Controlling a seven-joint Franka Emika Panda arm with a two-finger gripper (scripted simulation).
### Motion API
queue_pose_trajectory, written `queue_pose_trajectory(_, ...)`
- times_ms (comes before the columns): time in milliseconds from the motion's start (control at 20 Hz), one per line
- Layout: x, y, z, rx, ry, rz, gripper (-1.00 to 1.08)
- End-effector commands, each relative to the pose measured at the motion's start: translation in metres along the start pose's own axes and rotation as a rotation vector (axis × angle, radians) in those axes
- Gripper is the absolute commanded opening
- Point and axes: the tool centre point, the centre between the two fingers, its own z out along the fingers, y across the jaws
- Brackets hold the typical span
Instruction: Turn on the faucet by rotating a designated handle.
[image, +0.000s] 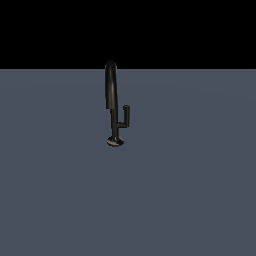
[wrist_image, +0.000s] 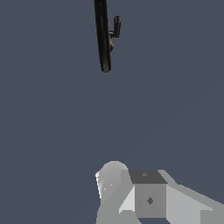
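- The jaws (wrist_image: 131, 192) show only in the wrist view, as pale grey blocky parts with a darker square face; I cannot tell from this whether they are spread or pressed together.
- Nothing is seen pinched between them, and they are well apart from the faucet (wrist_image: 103, 37).
- The worktop (image: 190, 190) is a plain blue-grey surface.
- The faucet (image: 112, 100) stands upright on the worktop near the middle of the exterior view, its round base disc flat on the surface.
- Its arched spout rises tall above the slim stem.
- The handle (image: 126, 116) is a short upright black peg on a small side arm, on the exterior view's right of the stem.
- In the wrist view the handle (wrist_image: 117, 26) sits just beside the spout.
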Motion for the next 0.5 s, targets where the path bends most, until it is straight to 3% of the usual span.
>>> queue_pose_trajectory(0,0.000,0.000,0.000,0.000,0.000,0.000,-1.00)
queue_pose_trajectory(450,0.011,-0.003,0.001,0.025,-0.026,0.024,-1.00)
